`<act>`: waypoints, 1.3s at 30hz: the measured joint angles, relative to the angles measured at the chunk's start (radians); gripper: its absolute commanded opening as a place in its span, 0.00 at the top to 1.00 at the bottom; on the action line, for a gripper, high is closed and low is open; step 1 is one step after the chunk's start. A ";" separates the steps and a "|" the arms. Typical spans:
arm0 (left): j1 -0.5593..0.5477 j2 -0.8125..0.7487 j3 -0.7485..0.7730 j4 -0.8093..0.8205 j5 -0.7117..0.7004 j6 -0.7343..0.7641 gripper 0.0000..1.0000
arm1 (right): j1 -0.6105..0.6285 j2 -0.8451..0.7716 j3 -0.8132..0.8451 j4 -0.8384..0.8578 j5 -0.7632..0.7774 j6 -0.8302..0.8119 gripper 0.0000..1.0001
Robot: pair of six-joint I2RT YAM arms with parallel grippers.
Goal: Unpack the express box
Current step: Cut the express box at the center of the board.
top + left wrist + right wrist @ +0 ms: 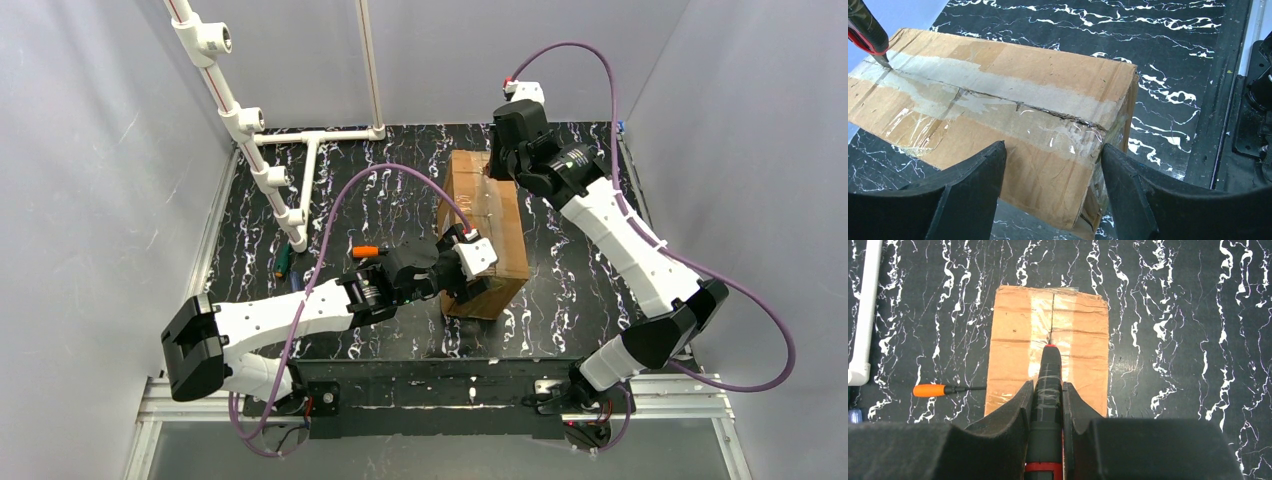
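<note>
Gripping one cutter (1049, 365), right tool (1048, 386); one express box (1013, 340); one screwdriver (930, 390).

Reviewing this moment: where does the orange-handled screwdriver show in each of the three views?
Top external: the orange-handled screwdriver lies left of the express box, beside its near half.
Left wrist: not in it.
Right wrist: lower left, with its dark shaft pointing at the box's side.
Shared landmark: the express box's taped top seam, visible in all three views.

The left claw (1053, 150) stands open, framing the near end of the express box (1013, 65) on the table (1168, 50). A cutter (868, 35) tip touches the taped top seam.
</note>
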 measured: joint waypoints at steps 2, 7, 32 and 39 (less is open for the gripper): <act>0.000 0.000 0.000 0.000 -0.001 0.000 0.33 | 0.001 0.000 0.000 0.000 0.000 0.001 0.99; 0.000 0.000 0.000 0.000 -0.001 -0.004 0.33 | 0.013 -0.001 0.000 -0.001 0.015 0.001 0.99; 0.000 -0.006 -0.004 -0.006 -0.020 -0.006 0.33 | 0.060 -0.006 0.058 -0.087 0.040 0.006 0.99; 0.000 -0.010 -0.005 -0.010 -0.026 -0.006 0.33 | 0.078 -0.007 0.059 -0.092 0.051 0.010 0.99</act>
